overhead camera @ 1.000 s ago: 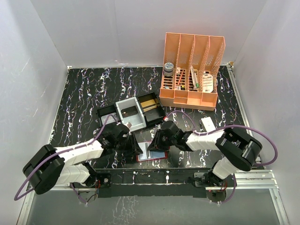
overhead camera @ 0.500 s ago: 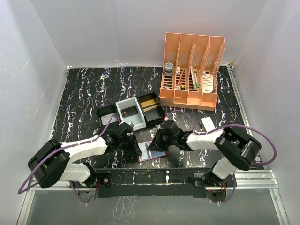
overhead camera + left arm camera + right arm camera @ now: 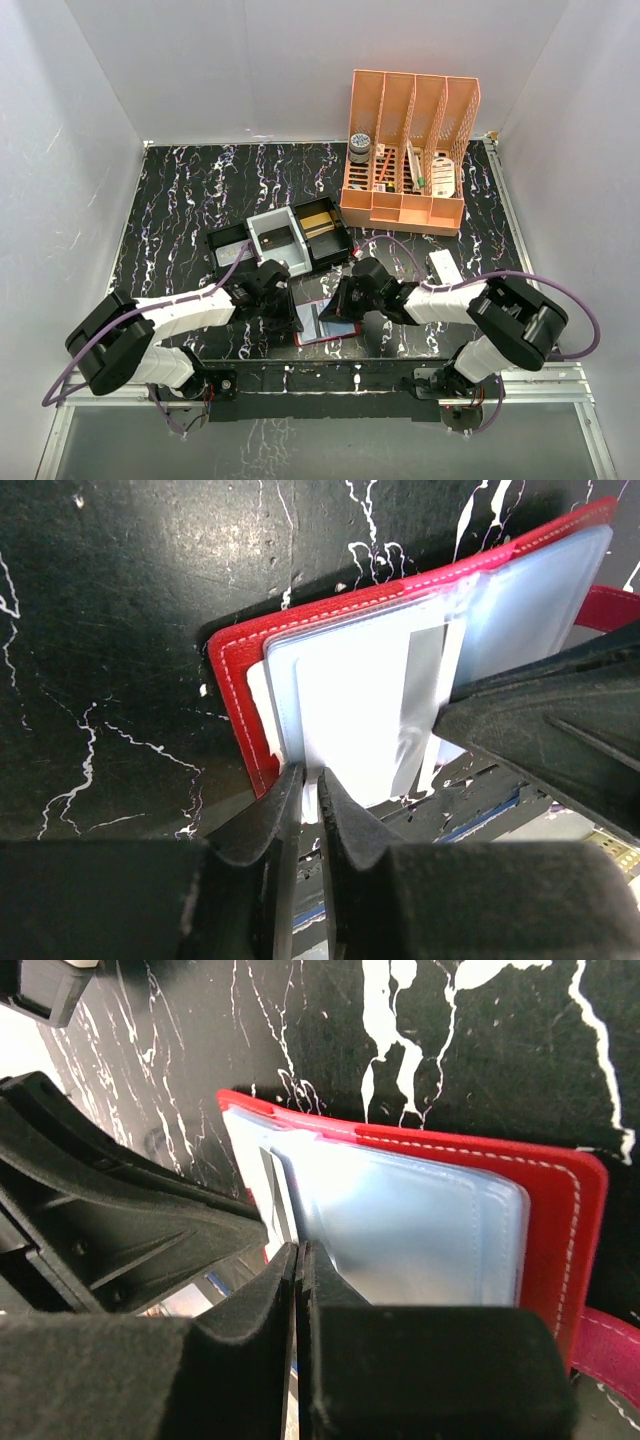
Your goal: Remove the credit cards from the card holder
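Card holder point(image 3: 235, 670) open; credit card point(image 3: 350, 710) sleeved, grey stripe, print unreadable.

The counter point(image 3: 120, 630) is a black slab patterned like marble with white veins, smooth and with a dull sheen. The card holder point(image 3: 236, 680) at its near edge is red and leather-like, finely grained and matt, with pale stitching along the rim. Inside it are clear plastic sleeves point(image 3: 545, 585), glossy, faintly blue and soft-looking. A pale credit card point(image 3: 350, 710) in one sleeve is smooth plastic with a grey, slightly shiny stripe. The left tool point(image 3: 309, 776) and right tool point(image 3: 299, 1250) are black, matt, faintly grainy plastic. Towards the far right corner, the orange organiser point(image 3: 405, 110) is matt perforated plastic.
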`<state>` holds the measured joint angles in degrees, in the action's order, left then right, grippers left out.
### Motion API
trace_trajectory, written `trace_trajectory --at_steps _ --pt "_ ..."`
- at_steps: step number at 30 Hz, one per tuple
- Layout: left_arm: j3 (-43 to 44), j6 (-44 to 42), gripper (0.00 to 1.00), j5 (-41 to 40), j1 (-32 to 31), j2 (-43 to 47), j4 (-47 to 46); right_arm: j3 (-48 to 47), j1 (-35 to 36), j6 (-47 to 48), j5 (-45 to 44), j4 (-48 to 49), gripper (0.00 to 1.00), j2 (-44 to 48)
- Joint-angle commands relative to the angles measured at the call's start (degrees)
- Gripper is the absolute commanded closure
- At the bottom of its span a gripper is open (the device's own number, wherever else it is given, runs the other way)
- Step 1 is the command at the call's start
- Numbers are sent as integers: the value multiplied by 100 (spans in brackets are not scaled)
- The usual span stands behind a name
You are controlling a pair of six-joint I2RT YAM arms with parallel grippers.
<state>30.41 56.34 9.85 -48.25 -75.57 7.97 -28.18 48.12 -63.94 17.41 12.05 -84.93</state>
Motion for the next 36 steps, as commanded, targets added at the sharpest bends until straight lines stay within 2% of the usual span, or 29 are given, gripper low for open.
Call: trace_trajectory --at_steps 1,8,19,24,31,36 --pt "-1 -231 89 -574 -69 -244 536 103 -75 8 200 314 100 340" --pt "-74 -233 89 -564 -65 -173 498 210 -136 146 262 5 100 425" --pt "58 -360 89 -616 -70 -230 621 94 -236 562 -106 -858 100 600" --pt "34 -395 89 -635 -71 -152 635 193 -315 572 -85 -851 100 682" --pt "288 -463 82 -561 -68 211 610 273 -355 440 91 -549 100 632" --pt "640 -589 72 -414 -69 373 500 261 -373 404 147 -476 100 577"
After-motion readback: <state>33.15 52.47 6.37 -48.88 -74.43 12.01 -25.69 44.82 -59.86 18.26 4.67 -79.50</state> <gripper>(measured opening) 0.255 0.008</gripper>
